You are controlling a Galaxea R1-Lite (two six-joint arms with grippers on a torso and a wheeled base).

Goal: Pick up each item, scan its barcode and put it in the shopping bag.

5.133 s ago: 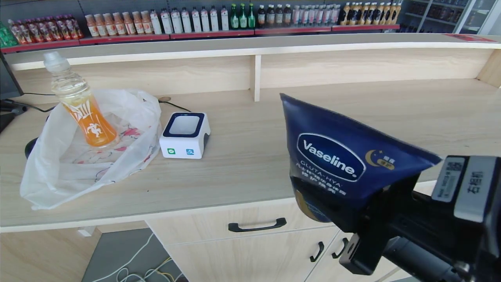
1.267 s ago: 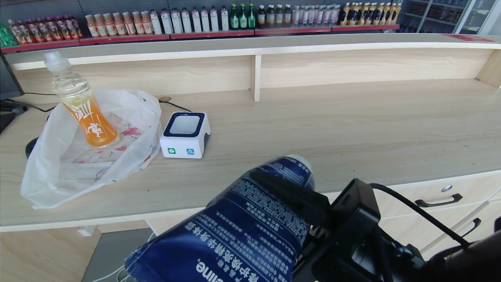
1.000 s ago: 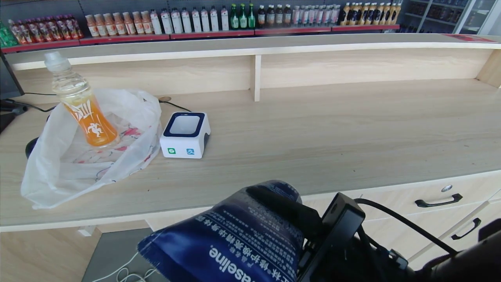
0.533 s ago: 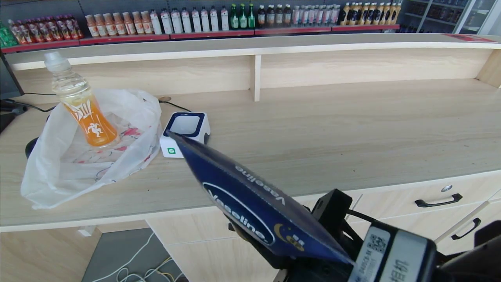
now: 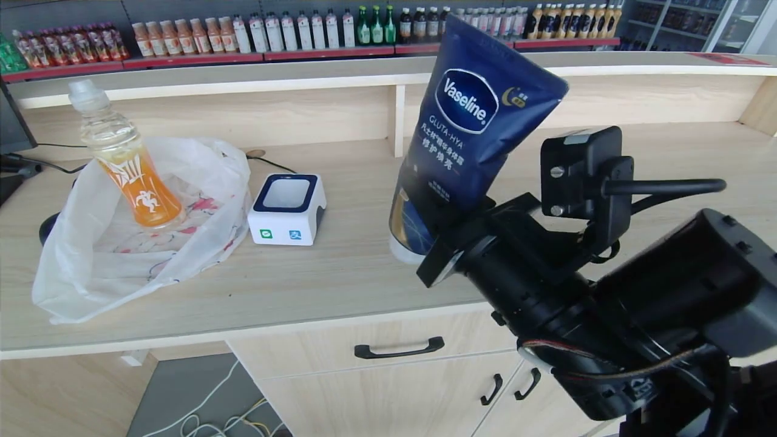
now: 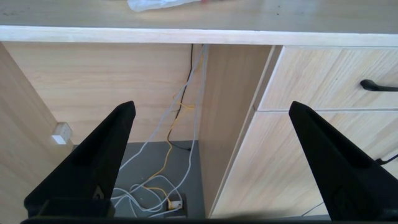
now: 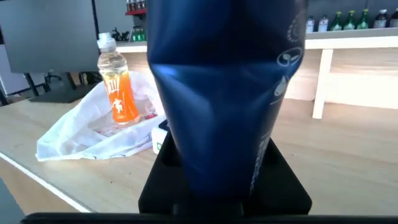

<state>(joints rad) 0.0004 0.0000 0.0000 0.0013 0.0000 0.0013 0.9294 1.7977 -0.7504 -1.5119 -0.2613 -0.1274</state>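
Tube [image 5: 470, 133] upright, clamped in R gripper [image 5: 448, 233], right of scanner [image 5: 285, 209]; L gripper [image 6: 211, 112] jaws apart below counter [image 6: 186, 32].

Head overlooks counter [image 5: 340, 267]; left wrist seemingly faces beneath.

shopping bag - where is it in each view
Head view: shopping bag on the counter's left part, beside the scanner, around the orange bottle.
Left wrist view: a white corner lies on the counter by its front edge.
Right wrist view: spread around the orange bottle, beyond the blue tube.
Shared landmark: the counter's front edge.
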